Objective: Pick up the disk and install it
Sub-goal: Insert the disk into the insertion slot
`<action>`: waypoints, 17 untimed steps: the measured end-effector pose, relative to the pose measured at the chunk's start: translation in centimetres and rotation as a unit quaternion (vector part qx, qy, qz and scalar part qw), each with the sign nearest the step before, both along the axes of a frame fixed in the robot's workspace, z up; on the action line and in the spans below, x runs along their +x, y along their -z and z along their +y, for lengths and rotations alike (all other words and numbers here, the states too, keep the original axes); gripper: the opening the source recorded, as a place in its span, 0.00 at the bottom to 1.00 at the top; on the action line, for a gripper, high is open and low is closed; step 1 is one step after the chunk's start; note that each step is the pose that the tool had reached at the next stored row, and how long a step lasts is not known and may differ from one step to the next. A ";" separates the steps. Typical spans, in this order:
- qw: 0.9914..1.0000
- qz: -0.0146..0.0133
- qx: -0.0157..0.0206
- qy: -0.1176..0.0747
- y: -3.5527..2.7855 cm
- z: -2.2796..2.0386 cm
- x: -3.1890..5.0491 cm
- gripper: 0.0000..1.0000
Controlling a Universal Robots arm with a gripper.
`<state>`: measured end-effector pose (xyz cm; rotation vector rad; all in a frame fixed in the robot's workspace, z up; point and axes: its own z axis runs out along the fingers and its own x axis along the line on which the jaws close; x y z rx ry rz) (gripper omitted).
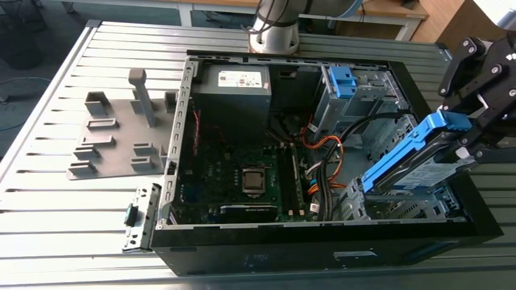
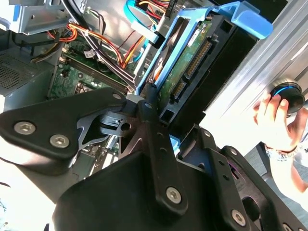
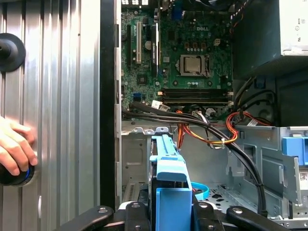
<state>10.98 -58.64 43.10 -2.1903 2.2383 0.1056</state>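
Holding disk [image 1: 412, 164], hand [image 1: 466, 146] over case [image 1: 322, 243] — person [image 3: 14, 147] in both wrist views

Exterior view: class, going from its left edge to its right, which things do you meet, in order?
Grey fixture plate → grey power supply → orange cables → the disk in its blue bracket → gripper, shut on the disk.

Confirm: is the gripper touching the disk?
Touching. In the first wrist view the gripper presses against both sides of the disk at its blue frame. In the exterior view the disk is held tilted over the open computer case.
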 end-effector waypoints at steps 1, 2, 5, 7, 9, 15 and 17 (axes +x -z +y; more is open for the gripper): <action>1.000 0.000 0.000 0.000 0.07 0.00 0.00 0.37; 1.000 0.000 0.000 0.000 0.16 0.00 0.00 0.37; 1.000 0.000 0.000 0.000 0.55 0.00 0.00 0.37; 1.000 0.000 0.000 0.000 0.88 0.00 -0.01 0.37; 1.000 0.000 0.000 0.000 1.22 0.00 -0.01 0.37; 1.000 0.000 0.000 0.000 2.24 0.00 -0.01 0.37; 1.000 0.000 0.000 0.000 2.54 0.00 -0.01 0.37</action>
